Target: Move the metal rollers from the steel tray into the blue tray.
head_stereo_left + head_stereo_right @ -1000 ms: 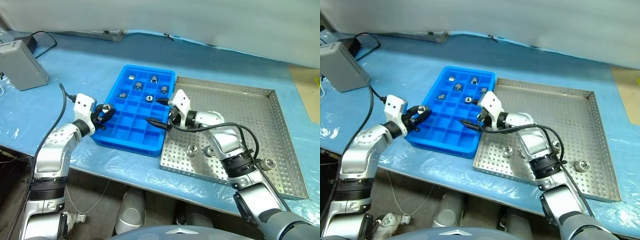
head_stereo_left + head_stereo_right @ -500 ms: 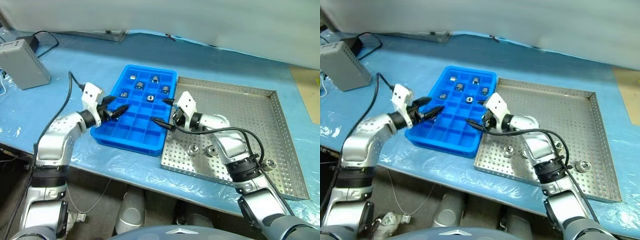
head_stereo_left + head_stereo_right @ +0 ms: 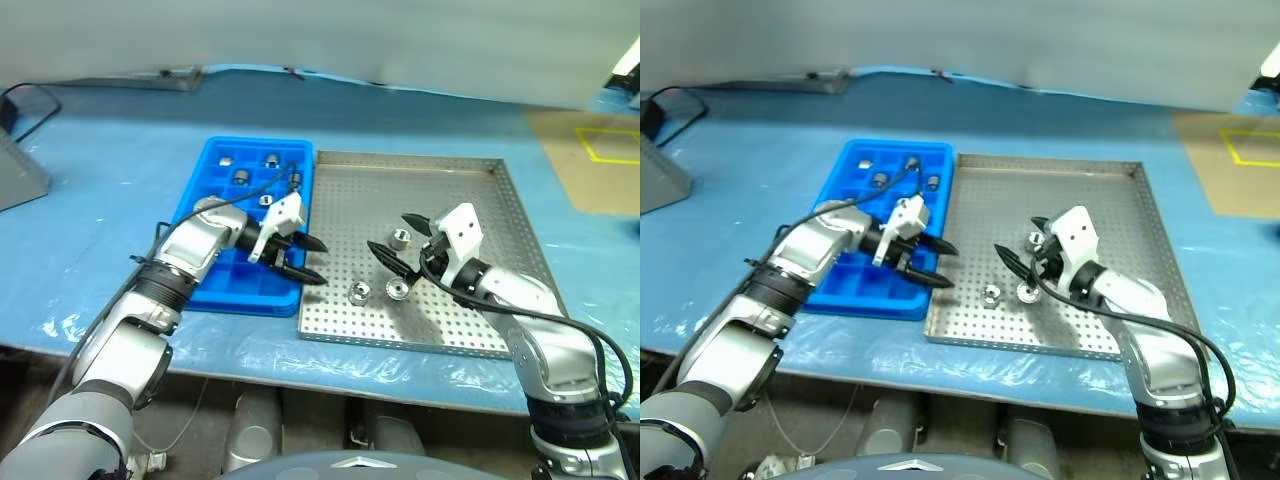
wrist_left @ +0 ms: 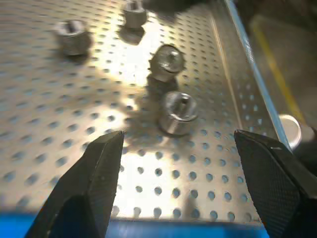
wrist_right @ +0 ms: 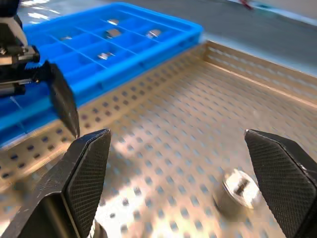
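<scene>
Both arms reach in over the counter, which is wrapped in blue plastic sheeting. The left gripper hangs over the seam where the blue tray meets the steel tray, its two black fingers spread apart with nothing between them. Seen from the left wrist, those fingers frame bare perforated metal with several rollers lying beyond.

The right gripper is over the middle of the steel tray, jaws wide apart and empty too; its wrist view catches the left gripper's dark finger at the blue tray's edge.

Four metal rollers lie loose on the steel tray near the right gripper: one sits between its fingertips (not touching either, as far as I can see), two rest side by side closer to the front rim, and one lies beyond them. Another handful sit in the far compartments of the blue tray, one to a cell.

I can read no brand, label or writing on either tray or on the arms; a yellow taped outline marks a tan board on the counter off to the right.
</scene>
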Motion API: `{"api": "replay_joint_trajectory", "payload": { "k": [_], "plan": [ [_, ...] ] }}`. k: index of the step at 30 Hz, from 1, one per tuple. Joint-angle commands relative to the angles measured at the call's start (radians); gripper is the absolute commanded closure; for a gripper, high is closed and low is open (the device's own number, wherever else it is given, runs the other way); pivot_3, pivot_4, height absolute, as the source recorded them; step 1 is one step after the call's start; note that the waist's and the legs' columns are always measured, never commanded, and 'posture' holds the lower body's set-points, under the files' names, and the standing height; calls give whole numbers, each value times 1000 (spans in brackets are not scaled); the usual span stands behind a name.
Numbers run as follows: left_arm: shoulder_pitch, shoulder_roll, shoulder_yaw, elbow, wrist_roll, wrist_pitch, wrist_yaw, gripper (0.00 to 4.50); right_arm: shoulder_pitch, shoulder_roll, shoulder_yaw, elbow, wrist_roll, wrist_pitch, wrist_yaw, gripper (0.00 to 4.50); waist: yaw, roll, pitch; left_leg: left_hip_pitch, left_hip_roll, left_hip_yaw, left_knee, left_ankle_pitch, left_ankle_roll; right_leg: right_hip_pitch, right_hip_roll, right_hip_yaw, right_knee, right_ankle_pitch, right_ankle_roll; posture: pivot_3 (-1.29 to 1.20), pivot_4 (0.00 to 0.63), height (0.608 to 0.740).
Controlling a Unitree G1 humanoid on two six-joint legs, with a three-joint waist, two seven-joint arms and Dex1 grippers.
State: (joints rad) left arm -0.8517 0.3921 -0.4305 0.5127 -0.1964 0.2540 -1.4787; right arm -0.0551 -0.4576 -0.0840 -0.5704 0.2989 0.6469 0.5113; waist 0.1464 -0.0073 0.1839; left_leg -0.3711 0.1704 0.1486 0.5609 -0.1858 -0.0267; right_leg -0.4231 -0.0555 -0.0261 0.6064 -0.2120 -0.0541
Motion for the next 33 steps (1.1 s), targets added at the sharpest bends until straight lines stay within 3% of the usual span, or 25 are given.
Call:
{"api": "replay_joint_trajectory", "payload": {
  "k": [1, 8, 14, 26, 33],
  "plan": [
    [-109, -82, -25, 154, 63, -143, -51, 753, 75, 27, -37, -142, -7, 27, -90, 0, -18, 2, -1, 0, -1, 1, 0, 0, 0, 1, 0, 0, -1, -1, 4, -219, 150, 740],
    [-250, -212, -27, 440, 171, -330, -77, 753, 191, 67, -21, -232, -54, 40, -204, 0, -83, 1, -1, 3, -4, 0, 1, 0, 5, 13, -3, 0, -17, 4, 11, -328, 150, 740],
    [-269, -232, -36, 514, 233, -430, -135, 753, 233, 82, 7, -241, -84, 16, -241, 0, -129, 1, -1, 2, -4, 0, 1, -3, 11, 16, -2, 0, -22, 8, 5, -345, 150, 740],
    [-262, -220, -32, 610, 355, -530, -70, 753, 228, 68, 29, -162, -133, -53, -235, 0, -132, 1, -1, 4, -4, 0, 1, -2, 15, 17, -3, 0, -22, 9, 3, -324, 150, 740],
    [-231, -252, 2, 583, 337, -496, -75, 753, 233, 62, 32, -164, -150, -53, -231, 0, -132, 1, -1, 5, -3, 1, 1, -2, 16, 18, -3, 0, -22, 9, 2, -319, 150, 740]
  ]
}}
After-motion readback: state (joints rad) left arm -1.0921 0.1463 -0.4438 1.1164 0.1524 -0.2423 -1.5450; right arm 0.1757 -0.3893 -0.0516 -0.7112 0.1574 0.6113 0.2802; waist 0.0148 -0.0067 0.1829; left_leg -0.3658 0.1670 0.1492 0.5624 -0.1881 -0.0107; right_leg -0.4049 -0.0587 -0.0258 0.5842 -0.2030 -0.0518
